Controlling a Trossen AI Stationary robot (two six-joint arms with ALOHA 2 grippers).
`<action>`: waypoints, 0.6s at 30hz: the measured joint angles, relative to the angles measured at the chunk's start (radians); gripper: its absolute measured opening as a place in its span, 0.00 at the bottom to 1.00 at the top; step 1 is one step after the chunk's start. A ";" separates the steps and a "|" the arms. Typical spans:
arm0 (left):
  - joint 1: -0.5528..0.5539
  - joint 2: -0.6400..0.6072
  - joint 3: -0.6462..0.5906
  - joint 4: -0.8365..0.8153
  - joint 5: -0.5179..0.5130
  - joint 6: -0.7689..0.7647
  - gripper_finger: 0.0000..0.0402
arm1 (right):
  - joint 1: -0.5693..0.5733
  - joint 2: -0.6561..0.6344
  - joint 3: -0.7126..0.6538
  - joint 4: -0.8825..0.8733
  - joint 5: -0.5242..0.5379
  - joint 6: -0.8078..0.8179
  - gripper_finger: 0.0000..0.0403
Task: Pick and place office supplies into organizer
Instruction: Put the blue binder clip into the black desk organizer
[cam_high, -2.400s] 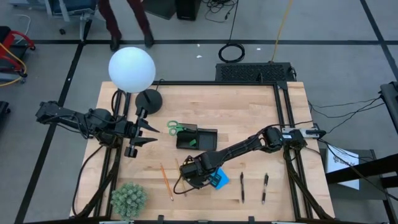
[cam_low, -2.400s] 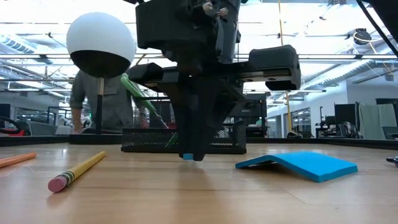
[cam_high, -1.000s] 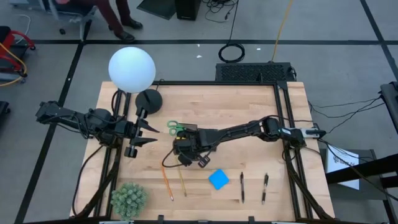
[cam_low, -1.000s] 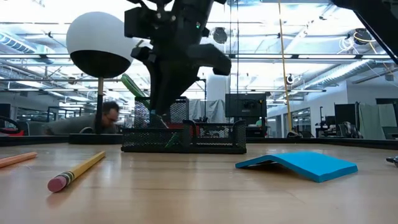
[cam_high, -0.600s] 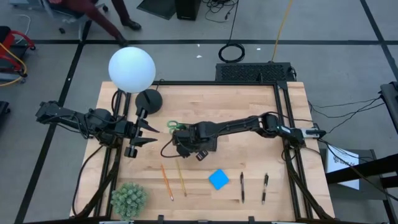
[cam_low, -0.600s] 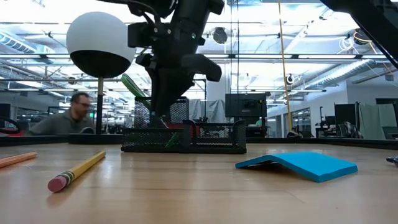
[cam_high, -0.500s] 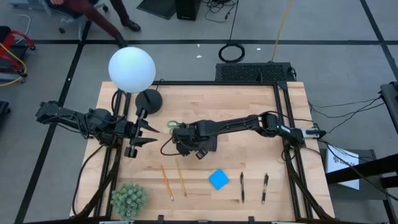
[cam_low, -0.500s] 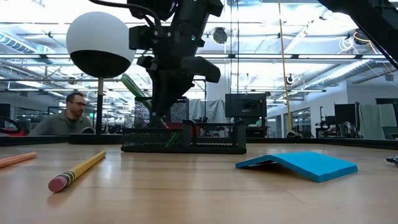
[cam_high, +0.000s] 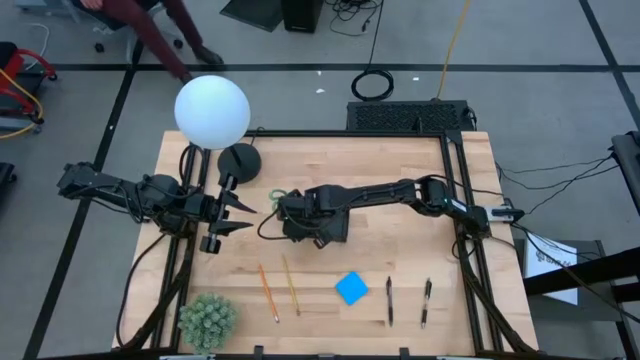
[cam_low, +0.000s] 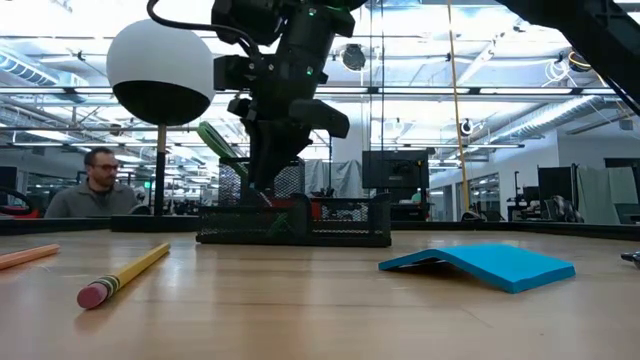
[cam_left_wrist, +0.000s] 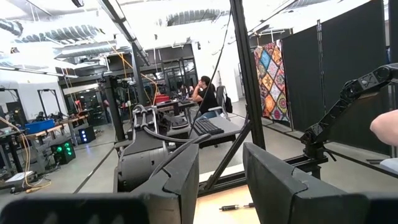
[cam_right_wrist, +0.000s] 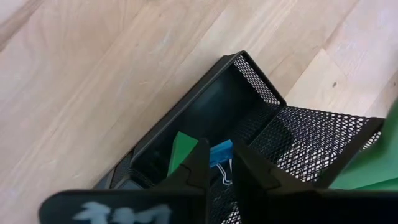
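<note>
Right wrist view: right tool (cam_right_wrist: 222, 163) pinching a blue clip (cam_right_wrist: 221, 153) over the organizer (cam_right_wrist: 249, 118), scissors (cam_high: 278, 203) already in; pencils (cam_high: 291, 286), pad (cam_high: 351, 289), pens (cam_high: 389, 300) lying outside on the table (cam_high: 400, 170).

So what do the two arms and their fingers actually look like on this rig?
Both arms are dark, jointed and slim, with black cables trailing along them. The left gripper ends in two pointed black fingers, broad flat slabs up close. The right gripper has matching dark fingers, with a blurred white marking on its body. No sleeves or coloured trim show.
</note>
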 joint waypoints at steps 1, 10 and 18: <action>0.000 0.000 0.000 0.000 0.000 0.000 0.33 | 0.000 0.000 0.000 0.000 0.000 0.003 0.08; 0.000 0.000 0.000 0.000 0.000 0.000 0.33 | 0.000 0.000 0.000 0.000 0.000 0.016 0.10; 0.000 0.000 0.000 0.000 0.000 0.000 0.33 | 0.000 0.001 0.000 -0.016 0.002 0.019 0.17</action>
